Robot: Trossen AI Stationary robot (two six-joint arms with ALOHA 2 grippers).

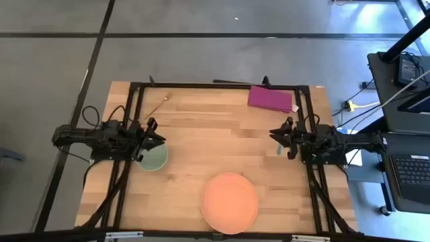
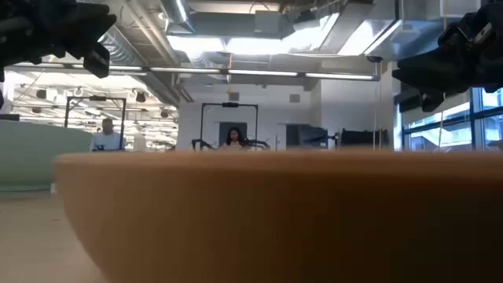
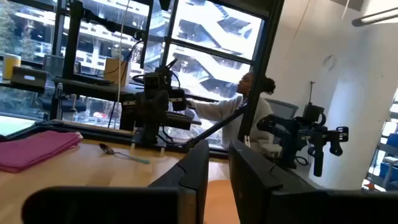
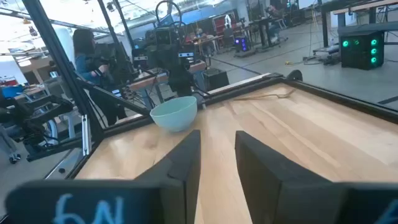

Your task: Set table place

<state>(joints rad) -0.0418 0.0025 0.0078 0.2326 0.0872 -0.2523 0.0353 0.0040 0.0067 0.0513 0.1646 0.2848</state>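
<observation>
The round orange plate (image 1: 230,202) lies on the table near its front edge and fills the foreground of the low view (image 2: 275,220). The pale green bowl (image 1: 154,158) stands upright at the left and also shows in the right wrist view (image 4: 175,113). My left gripper (image 1: 156,133) hangs nearly closed well above the bowl's far rim, touching nothing. The gold fork (image 1: 163,102) lies at the far left. The spoon with the light blue handle (image 1: 277,149) lies flat at the right and also shows in the left wrist view (image 3: 124,154). My right gripper (image 1: 281,138) is open and empty above it.
A flat magenta rectangle (image 1: 270,98) lies at the table's far right, near the black rail frame (image 1: 222,85). Bare wood lies between the two grippers in the table's middle (image 1: 222,141). People sit in the room beyond the table (image 2: 234,137).
</observation>
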